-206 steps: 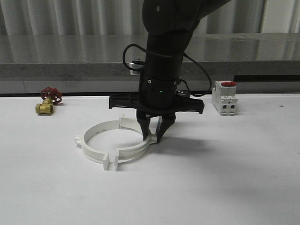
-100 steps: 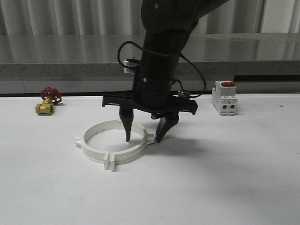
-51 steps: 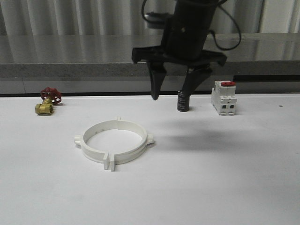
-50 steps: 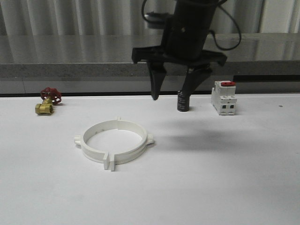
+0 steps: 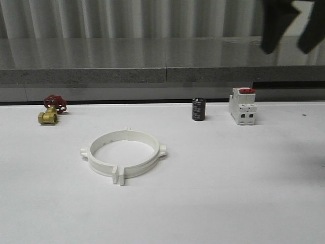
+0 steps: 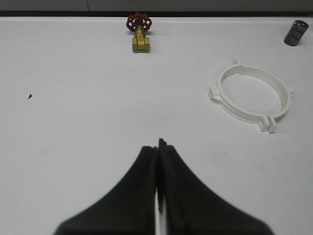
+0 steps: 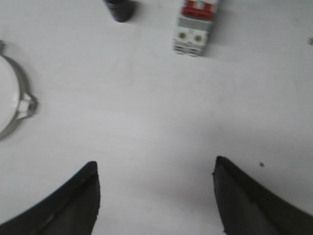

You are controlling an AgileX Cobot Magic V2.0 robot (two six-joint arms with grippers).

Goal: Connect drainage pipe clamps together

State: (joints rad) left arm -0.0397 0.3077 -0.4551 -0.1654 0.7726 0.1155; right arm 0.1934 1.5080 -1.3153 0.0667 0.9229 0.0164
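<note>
Right gripper [image 5: 290, 48] raised high, jaws spread — left gripper [image 6: 157, 147] closed, empty, drainage pipe clamps [image 5: 123, 155] joined on table [image 5: 228, 193].

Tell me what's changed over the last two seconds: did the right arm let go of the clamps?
Yes. The right gripper, which had pinched the ring's right edge, opened, lifted and swung up to the right, now open and high above the table. The drainage pipe clamps closed into one ring and lie free. A black cylinder came into sight. The valve, switch and shut left gripper look unchanged.
</note>
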